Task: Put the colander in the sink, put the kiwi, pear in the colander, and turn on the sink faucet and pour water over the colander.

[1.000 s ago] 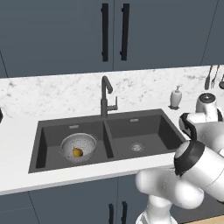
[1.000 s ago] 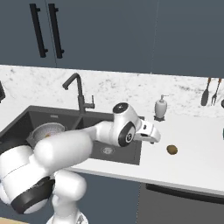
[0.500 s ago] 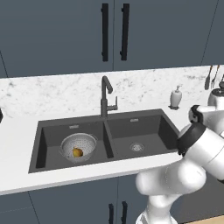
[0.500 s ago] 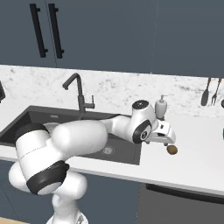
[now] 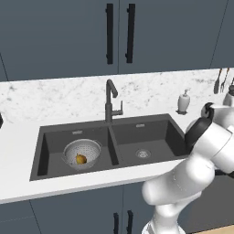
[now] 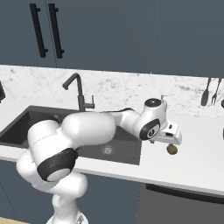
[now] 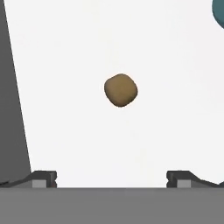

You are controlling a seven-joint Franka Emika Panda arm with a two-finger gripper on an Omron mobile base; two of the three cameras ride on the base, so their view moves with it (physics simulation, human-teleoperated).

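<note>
A: Dark blue cabinets are seen above a pale marble tabletop (image 5: 27, 151), into which a dark double sink (image 5: 125, 137) is set. What is found in the sink?

B: A metal colander (image 5: 82, 153) is seated in the left basin, presumably so water from the faucet (image 5: 110, 101) can be run over it. The pear (image 5: 81, 159) is lying inside it. No water is seen running.

A: And the kiwi?

B: The kiwi (image 6: 172, 149) is left on the tabletop, right of the sink, near a white soap dispenser (image 5: 183, 101). In the hand view it is seen as a brown oval (image 7: 121, 90) on bare white surface.

A: Where is the pincer?

B: The pincer (image 6: 169, 140) is held just above the kiwi, jaws spread fully wide and nothing gripped. It seems to be placed there so the fruit can be straddled and picked up; contact is not yet made.
</note>
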